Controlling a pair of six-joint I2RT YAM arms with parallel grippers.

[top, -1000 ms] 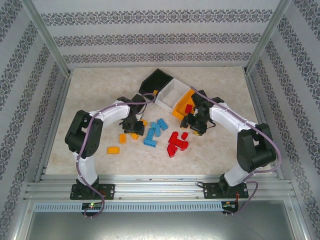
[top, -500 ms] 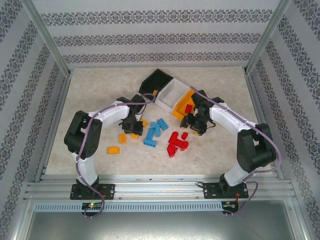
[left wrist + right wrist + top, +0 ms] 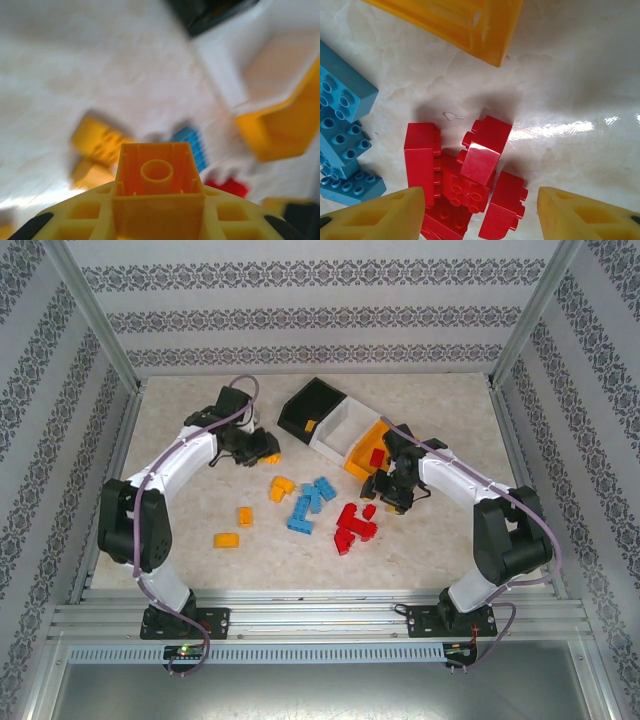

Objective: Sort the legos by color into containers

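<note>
Gripping a light, hard yellow-orange plastic brick (image 3: 157, 177) by flat sides, left gripper (image 3: 262, 447); right gripper (image 3: 482, 215) spread wide over red plastic bricks (image 3: 470, 170)

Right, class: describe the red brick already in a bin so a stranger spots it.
Start at the three joined bins; take the orange bin at the right end. The red brick lies inside it, while the other red bricks sit heaped on the tabletop.

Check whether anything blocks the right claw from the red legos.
Nothing visible does. The open right claw hangs directly over the red legos. The blue legos lie off to one side, and the orange bin sits beyond the pile.
</note>
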